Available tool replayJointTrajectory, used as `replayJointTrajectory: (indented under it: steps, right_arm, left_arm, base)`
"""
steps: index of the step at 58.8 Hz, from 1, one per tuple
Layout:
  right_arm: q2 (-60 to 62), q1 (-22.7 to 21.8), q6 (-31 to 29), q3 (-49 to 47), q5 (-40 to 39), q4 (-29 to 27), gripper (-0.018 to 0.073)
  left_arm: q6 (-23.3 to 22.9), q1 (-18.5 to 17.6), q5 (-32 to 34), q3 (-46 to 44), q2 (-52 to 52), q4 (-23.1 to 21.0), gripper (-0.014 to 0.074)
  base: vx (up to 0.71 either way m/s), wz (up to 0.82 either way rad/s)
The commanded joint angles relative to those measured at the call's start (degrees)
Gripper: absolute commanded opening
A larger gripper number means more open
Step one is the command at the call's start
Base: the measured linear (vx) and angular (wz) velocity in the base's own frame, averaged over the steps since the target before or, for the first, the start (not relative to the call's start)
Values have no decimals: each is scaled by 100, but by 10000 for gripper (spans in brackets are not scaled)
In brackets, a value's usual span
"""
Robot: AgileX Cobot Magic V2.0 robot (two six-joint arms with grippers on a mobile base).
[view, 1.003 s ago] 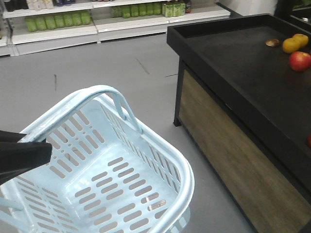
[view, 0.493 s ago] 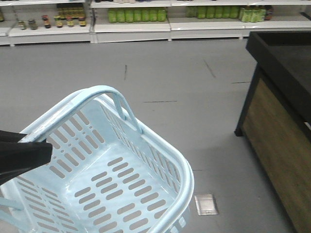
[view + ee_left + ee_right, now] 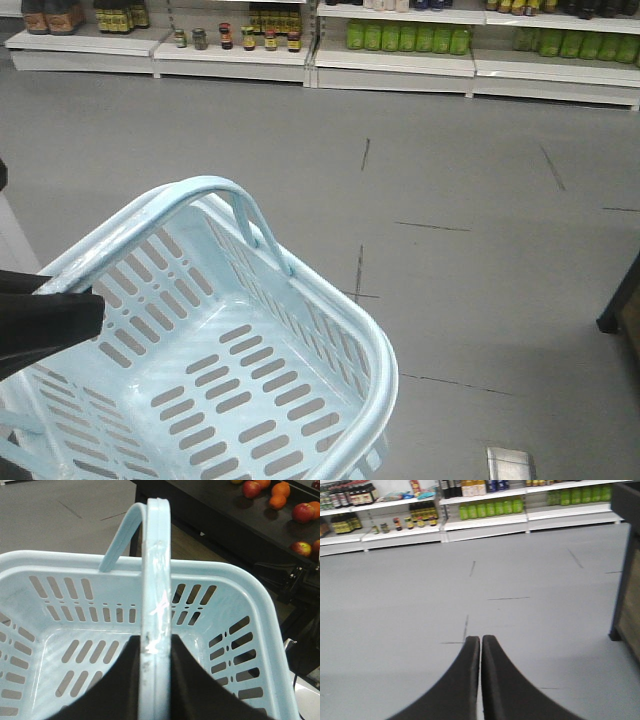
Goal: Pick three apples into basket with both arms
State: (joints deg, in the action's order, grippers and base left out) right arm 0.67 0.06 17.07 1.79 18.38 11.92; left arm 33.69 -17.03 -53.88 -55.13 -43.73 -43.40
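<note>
The pale blue basket (image 3: 385,370) is empty and fills the lower left of the front view. My left gripper (image 3: 156,641) is shut on its loop handle (image 3: 156,580); in the front view the gripper shows as a black shape (image 3: 50,320) at the left edge. Three red apples (image 3: 251,488) (image 3: 303,512) (image 3: 300,548) lie on the black display table (image 3: 220,515), beyond the basket in the left wrist view. My right gripper (image 3: 481,639) is shut and empty above the grey floor.
Oranges (image 3: 277,501) lie among the apples. Black robot parts with cables (image 3: 300,587) sit right of the basket. Store shelves with bottles and jars (image 3: 400,50) line the far wall. The display table's corner post (image 3: 622,580) stands at the right. A metal floor plate (image 3: 510,465) is nearby.
The front view has swung left: the display table with its fruit has slid out of frame to the right. The basket and left gripper keep their place in the view.
</note>
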Motion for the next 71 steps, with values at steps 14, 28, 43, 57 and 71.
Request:
replayJointTrajectory:
  steps: [14, 28, 43, 57, 71]
  right_arm:
    - [9, -18, 1, 51, -416, 96, -5]
    - [9, -18, 1, 51, -416, 96, -5]
    - [9, -18, 1, 51, -416, 96, -5]
    - [9, -18, 1, 51, -416, 96, -5]
    - [9, -18, 1, 51, -416, 96, -5]
  left_arm:
    - [-14, -19, 375, -147, 14, -373, -6]
    - [-14, -19, 375, -147, 14, -373, -6]
    - [-14, -19, 370, -147, 14, -373, -6]
    - [-14, -19, 370, -147, 14, -373, -6]
    - [-14, -19, 370, -147, 14, -373, -6]
  base:
    - [16, 33]
    - [19, 17]
    - [23, -1]
    - [26, -12]
    - [28, -18]
